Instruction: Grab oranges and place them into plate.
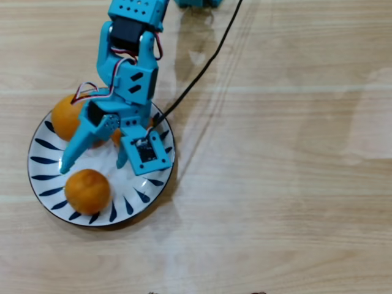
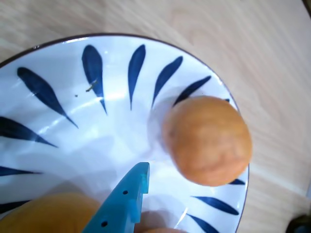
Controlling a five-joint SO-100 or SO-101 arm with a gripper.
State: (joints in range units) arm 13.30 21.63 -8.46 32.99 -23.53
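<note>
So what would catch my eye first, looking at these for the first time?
Probably the bright blue robot arm reaching down from the top edge of the overhead view, its hand spread open over the plate. That white plate with dark blue leaf strokes lies at the left of the wooden table. Oranges lie on it: one near its lower edge, a bigger one at its upper left rim.
</note>
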